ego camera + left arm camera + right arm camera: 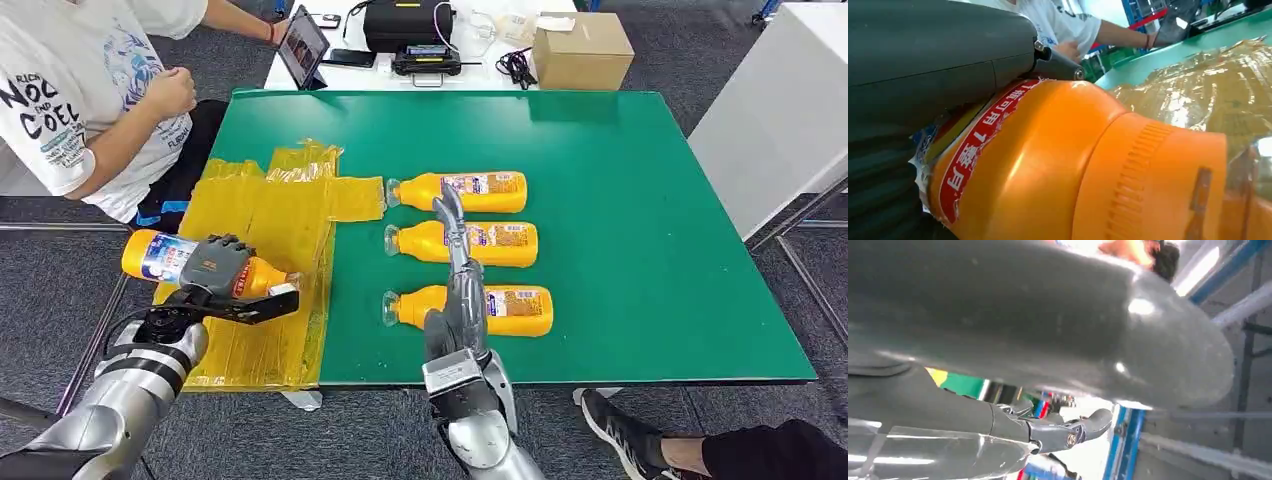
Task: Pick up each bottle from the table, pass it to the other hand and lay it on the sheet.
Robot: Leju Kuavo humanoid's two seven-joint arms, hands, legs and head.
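My left hand (222, 276) grips an orange bottle (158, 256) on its side, held over the near left part of the yellow sheet (275, 215). In the left wrist view the bottle (1063, 165) lies under the hand (923, 65), with the crinkled sheet (1198, 85) beyond it. Three more orange bottles lie in a column on the green table (640, 220): far (470, 190), middle (490, 244), near (515, 310). My right hand (456, 262) is raised over them with fingers stretched out and nothing in it; its thumb (1048, 325) and fingers (1068, 432) are apart.
A person in a white T-shirt (80, 100) sits at the table's far left corner, close to the sheet. Behind the green table stand a cardboard box (582, 50), a tablet (305, 45) and a black device (405, 25). A white table (780, 110) stands to the right.
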